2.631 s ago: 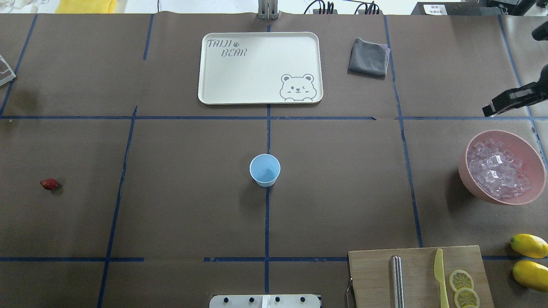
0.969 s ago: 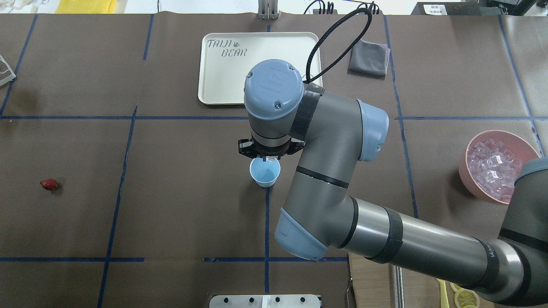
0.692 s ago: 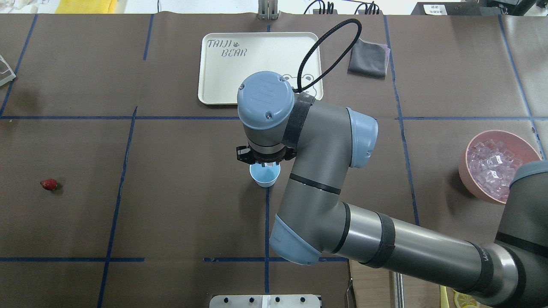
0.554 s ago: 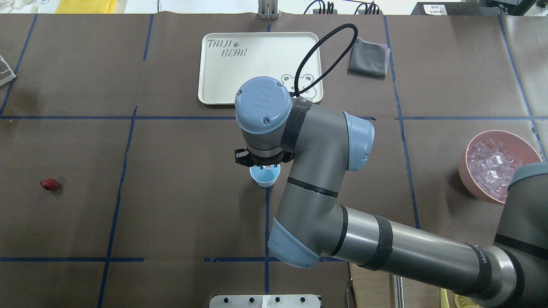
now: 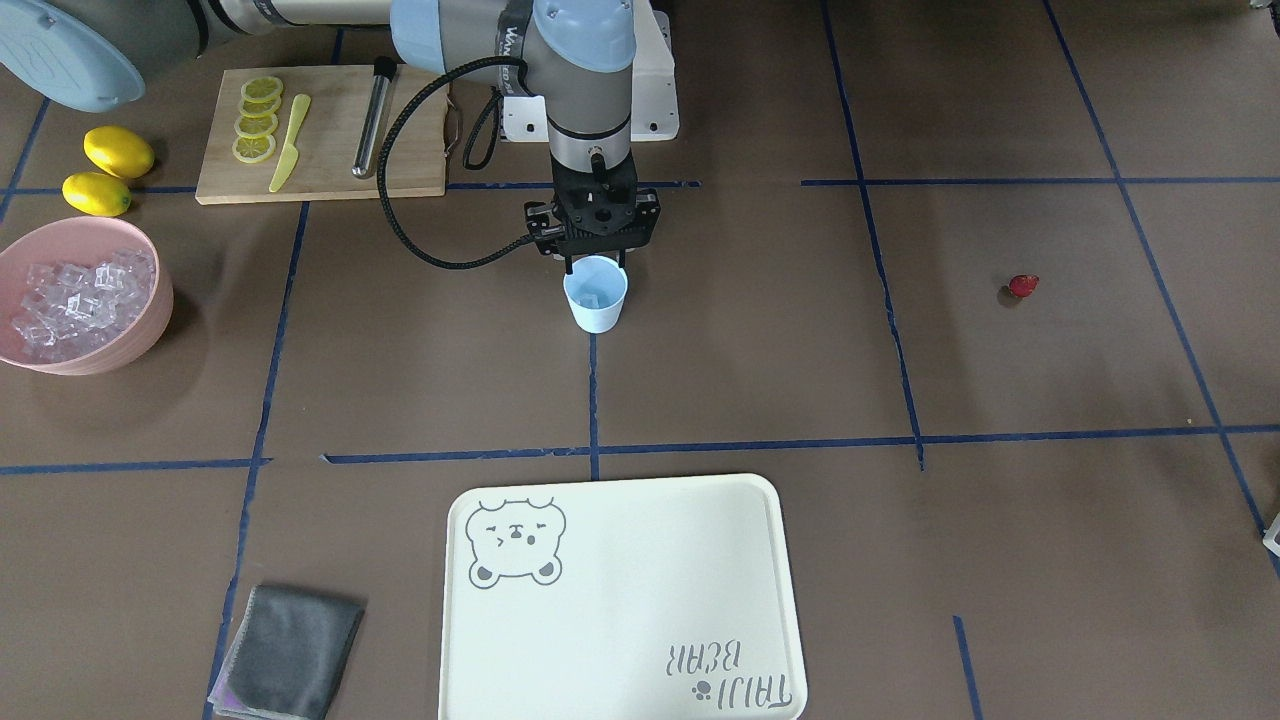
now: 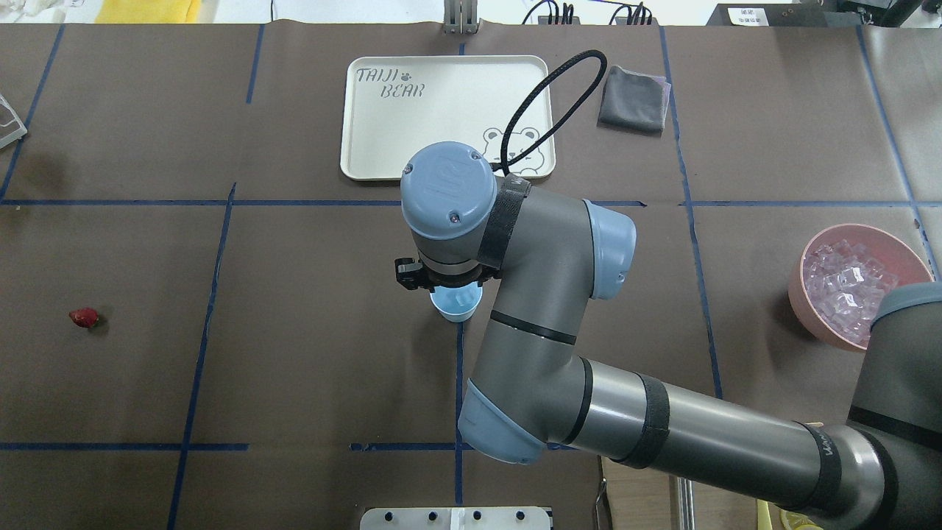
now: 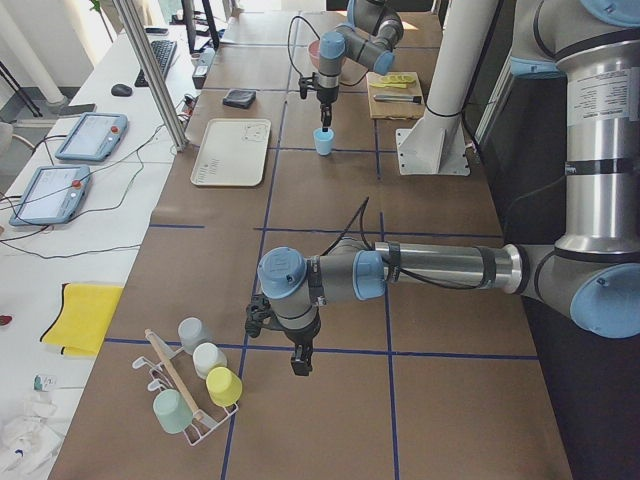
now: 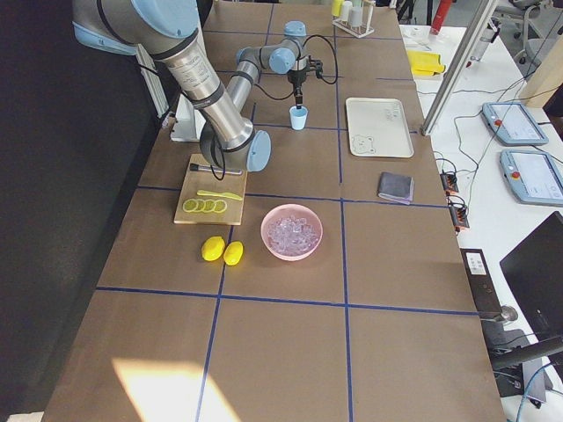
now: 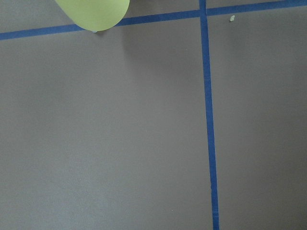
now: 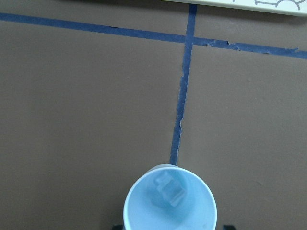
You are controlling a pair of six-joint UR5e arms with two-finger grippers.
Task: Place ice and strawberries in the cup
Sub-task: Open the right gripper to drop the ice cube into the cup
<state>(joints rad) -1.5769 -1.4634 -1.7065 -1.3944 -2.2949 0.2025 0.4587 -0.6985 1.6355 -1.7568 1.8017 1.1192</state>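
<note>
Cutting board [image 5: 330, 175] lies nearest the robot's base on the right arm's side. It carries lemon slices [image 5: 255, 120], a yellow knife [image 5: 288, 145] and a metal rod [image 5: 368, 118]. Two whole lemons [image 5: 118, 152] lie just beside it on the worktop [image 5: 800, 380]. A little further out I see the pink bowl [image 5: 158, 300] heaped with ice [image 5: 75, 295], well apart from the cup [image 5: 597, 310]. The cup stands upright at the middle of the worktop on a tape line [image 5: 592, 400], and my right wrist view shows one ice cube [image 10: 169, 191] lying inside it. The right end effector [image 5: 597, 262] hangs just above the cup with its fingers spread apart. The strawberry [image 5: 1021, 286] lies on the worktop well off toward the left arm's side. The left end effector [image 7: 300, 362] hovers over the worktop near a rack of cups [image 7: 195, 385]; I cannot tell whether its fingers are apart or together. Farthest out lie the cream tray [image 5: 620, 600] and a folded grey cloth [image 5: 290, 652].
</note>
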